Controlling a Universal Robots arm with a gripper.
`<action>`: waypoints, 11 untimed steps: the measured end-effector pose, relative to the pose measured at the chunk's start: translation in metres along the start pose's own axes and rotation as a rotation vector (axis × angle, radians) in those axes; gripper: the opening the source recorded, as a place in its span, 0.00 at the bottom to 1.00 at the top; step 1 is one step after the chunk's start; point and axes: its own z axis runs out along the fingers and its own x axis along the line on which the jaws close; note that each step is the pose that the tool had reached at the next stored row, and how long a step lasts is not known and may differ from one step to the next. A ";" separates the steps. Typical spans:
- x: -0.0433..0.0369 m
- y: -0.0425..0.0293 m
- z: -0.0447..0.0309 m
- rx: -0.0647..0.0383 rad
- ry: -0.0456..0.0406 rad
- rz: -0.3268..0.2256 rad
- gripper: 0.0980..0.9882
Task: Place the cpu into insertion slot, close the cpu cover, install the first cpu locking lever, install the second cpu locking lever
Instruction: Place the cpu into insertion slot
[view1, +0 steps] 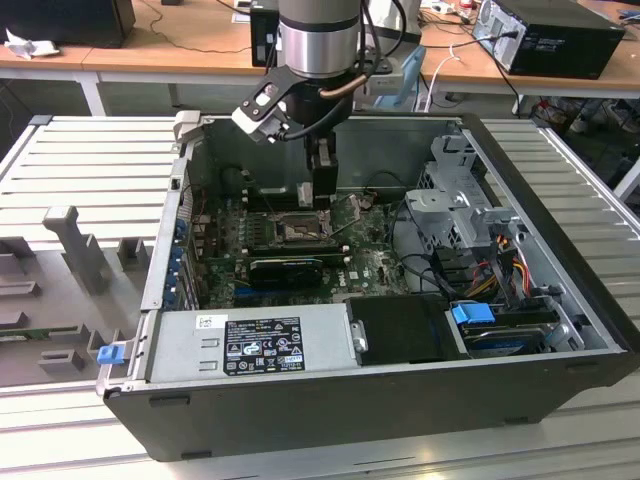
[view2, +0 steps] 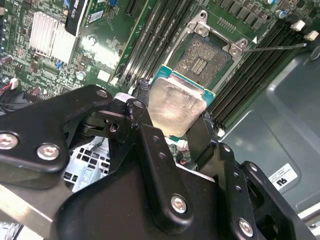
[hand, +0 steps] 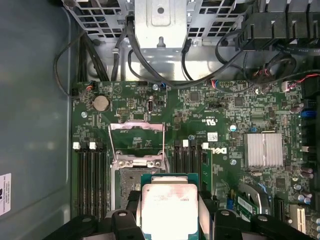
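Observation:
In both wrist views my gripper (view2: 174, 109) (hand: 170, 212) is shut on the cpu (view2: 175, 100) (hand: 170, 204), a square chip with a dull silver top and a green edge. Black fingers (view2: 144, 127) press on two opposite sides of it. The chip hangs just short of the insertion slot (view2: 202, 59) (hand: 134, 174), whose dark pin field lies bare. The cpu cover (hand: 137, 129) is swung back off the socket. A thin lever wire (view2: 275, 47) sticks out beside it. In the exterior view the gripper (view1: 318, 196) hangs inside the computer case over the socket (view1: 300, 228).
Black memory slots (hand: 90, 170) flank the socket on both sides. A black graphics card (view1: 288, 268) lies nearer the front, with the power supply (view1: 250, 340) before it. A drive cage (view1: 460, 200) and cables (hand: 150, 65) stand to the exterior view's right. A finned heatsink (hand: 262, 150) is on the board.

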 end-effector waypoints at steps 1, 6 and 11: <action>0.0000 -0.0001 0.0007 0.001 0.0001 0.000 0.50; 0.0000 -0.0002 0.0024 0.003 0.0003 -0.003 0.50; 0.0000 -0.0002 0.0038 0.003 -0.0018 -0.005 0.50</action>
